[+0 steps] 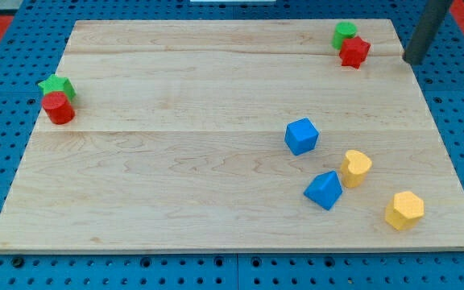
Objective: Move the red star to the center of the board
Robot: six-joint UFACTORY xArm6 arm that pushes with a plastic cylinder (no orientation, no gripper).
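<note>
The red star lies near the board's top right corner, touching a green block just above and to its left. My tip is at the board's right edge, to the right of the red star and apart from it by a clear gap. The rod rises toward the view's top right.
A green star touches a red cylinder at the left edge. A blue cube, a blue triangular block and two yellow blocks lie at the lower right. The wooden board sits on a blue pegboard.
</note>
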